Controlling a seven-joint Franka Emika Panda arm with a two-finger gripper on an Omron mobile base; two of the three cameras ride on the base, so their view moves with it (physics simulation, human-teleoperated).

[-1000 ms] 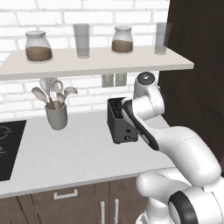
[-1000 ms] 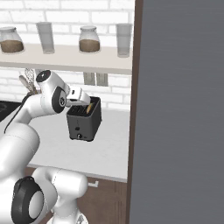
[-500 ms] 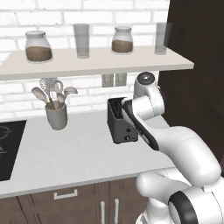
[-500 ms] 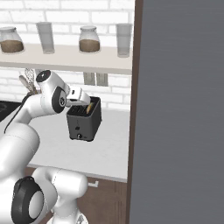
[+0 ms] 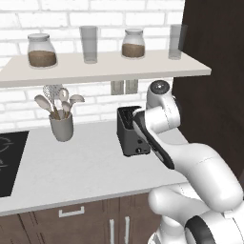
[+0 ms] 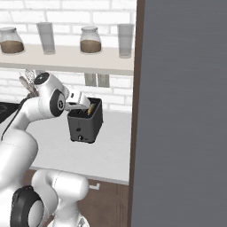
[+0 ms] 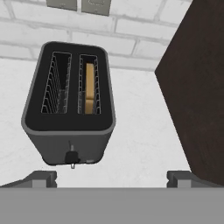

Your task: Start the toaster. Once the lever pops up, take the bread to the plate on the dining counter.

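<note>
Toaster (image 5: 133, 131) first, from the left base view: it stands on the pale worktop (image 5: 71, 167) near the dark cabinet, and the arm bends over it so the hand hides much of its top. Nothing looks lifted out yet.

From the right base view, the gripper (image 6: 84, 101) hangs just above the toaster (image 6: 85, 124), with a sliver of tan bread (image 6: 90, 109) poking up in a slot. The plate and dining counter lie somewhere else, so I judge the carrying is all still to come.

Looking down from the hand view, the toaster (image 7: 68, 103) shows both slots; the bread (image 7: 89, 87) sits in the right-hand one, the other is bare wire. A small lever knob (image 7: 71, 156) sits low on the front face. The fingers (image 7: 41, 178) stand spread wide, holding nothing. Whether the toasting has been started I cannot tell; the grab and the trip to the plate remain.
</note>
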